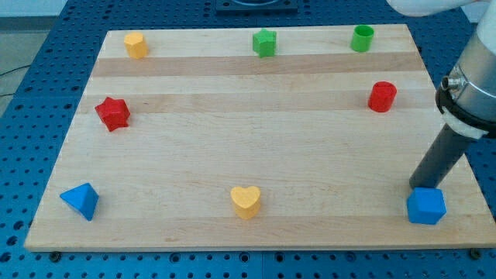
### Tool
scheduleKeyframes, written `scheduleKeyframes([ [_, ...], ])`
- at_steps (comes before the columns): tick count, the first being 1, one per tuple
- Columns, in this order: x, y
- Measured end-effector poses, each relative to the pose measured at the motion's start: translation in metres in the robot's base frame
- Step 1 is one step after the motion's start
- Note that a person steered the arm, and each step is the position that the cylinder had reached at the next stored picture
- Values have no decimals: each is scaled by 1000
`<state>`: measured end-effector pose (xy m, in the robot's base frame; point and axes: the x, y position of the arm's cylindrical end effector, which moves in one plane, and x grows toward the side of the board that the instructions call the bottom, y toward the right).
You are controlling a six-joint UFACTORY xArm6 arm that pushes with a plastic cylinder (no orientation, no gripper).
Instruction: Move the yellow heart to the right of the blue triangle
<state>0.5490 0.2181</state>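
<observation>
The yellow heart [246, 201] lies near the board's bottom edge, at the middle. The blue triangle [80, 201] lies at the bottom left corner, far to the left of the heart. My tip [418, 187] rests at the bottom right, just above and touching or nearly touching a blue cube [426, 206]. The tip is far to the right of the heart.
A red star [113, 113] lies at the left. A yellow block [136, 45], a green star [265, 43] and a green cylinder [362, 38] line the top edge. A red cylinder [382, 97] lies at the right. The wooden board [248, 139] sits on a blue perforated table.
</observation>
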Motion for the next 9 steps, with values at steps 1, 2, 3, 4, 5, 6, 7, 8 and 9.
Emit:
scheduleKeyframes([
  [1, -29, 0],
  [2, -30, 0],
  [3, -31, -4],
  [4, -39, -25],
  [5, -78, -41],
  [6, -72, -68],
  [7, -55, -91],
  [8, 8, -79],
  [9, 54, -134],
])
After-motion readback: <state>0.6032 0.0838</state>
